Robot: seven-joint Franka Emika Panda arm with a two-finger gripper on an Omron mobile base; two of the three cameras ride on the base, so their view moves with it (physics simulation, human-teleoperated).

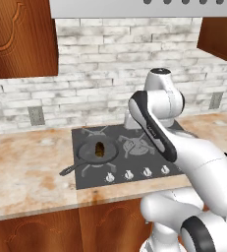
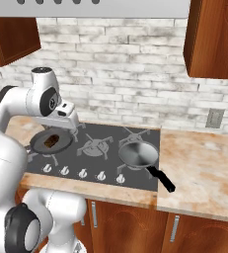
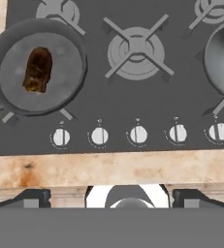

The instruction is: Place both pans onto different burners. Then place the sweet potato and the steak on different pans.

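Claw (image 3: 111, 196): nearest the hand camera, spread wide, holding nothing, hovering above the cooktop's front edge.
Cooktop (image 3: 108, 104): both pans sit on separate burners, so that step looks done.
Black skillet (image 3: 72, 60): left burner, sweet potato (image 3: 38, 69) lying inside it.
Steel pan (image 2: 137, 153): right burner, bare inside.
Steak: left to place; its whereabouts cannot be told.
Knobs (image 3: 138, 134): white row along the front, nothing blocking the pans.

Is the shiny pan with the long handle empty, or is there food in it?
Empty. The steel pan sits on a burner with a bare shiny bottom. The sweet potato lies in the black skillet instead.
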